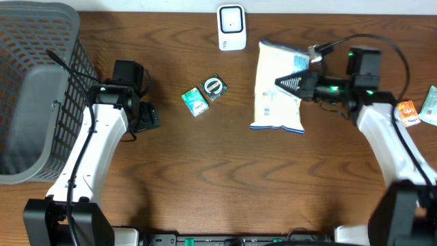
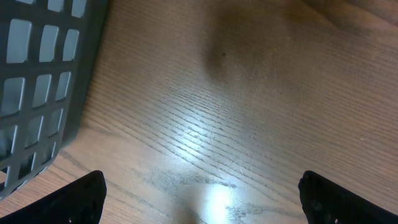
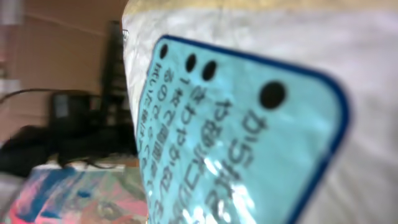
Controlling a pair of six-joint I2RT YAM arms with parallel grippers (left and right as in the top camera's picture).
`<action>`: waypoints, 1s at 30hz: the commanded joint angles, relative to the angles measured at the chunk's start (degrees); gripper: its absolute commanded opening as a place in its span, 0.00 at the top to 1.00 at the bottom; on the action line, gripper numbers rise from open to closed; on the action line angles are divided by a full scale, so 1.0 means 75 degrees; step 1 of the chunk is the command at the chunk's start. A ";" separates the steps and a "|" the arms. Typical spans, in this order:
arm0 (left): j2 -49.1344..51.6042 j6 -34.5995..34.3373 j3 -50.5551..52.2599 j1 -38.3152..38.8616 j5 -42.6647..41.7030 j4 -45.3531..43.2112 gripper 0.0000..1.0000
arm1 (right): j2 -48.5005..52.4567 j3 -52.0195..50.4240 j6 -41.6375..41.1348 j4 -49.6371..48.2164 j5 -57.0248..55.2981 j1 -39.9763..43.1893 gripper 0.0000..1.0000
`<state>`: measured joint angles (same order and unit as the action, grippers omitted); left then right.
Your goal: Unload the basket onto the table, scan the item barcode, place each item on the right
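Observation:
A white snack bag (image 1: 273, 109) with a light blue label hangs in the air over the centre right of the wooden table. My right gripper (image 1: 285, 83) reaches in from the right and is shut on the bag's upper right part. The bag (image 3: 249, 143) fills the right wrist view, blurred and very close, and hides the fingers there. A white barcode scanner (image 1: 231, 27) stands at the table's back edge, left of the bag's top. Far left, my left gripper (image 1: 147, 116) hangs over bare wood, wide open with nothing between its fingers (image 2: 323, 196).
A grey mesh basket (image 1: 41, 48) takes up the left end of the table, and its wall (image 2: 37, 74) shows close to the left gripper. Two small green packets (image 1: 204, 94) lie mid-table. An orange item (image 1: 407, 111) and a pale packet (image 1: 430, 104) sit at the right edge.

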<state>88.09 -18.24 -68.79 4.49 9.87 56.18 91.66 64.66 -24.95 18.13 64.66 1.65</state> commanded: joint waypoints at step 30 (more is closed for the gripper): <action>0.0000 -0.0099 0.0032 -0.0026 0.0152 0.0020 0.02 | -0.2020 0.0093 -0.2171 -0.1279 -0.0580 -0.1341 0.99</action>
<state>88.09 -18.22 -68.79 4.49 9.87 56.16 76.97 64.66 -41.52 8.75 59.90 -8.23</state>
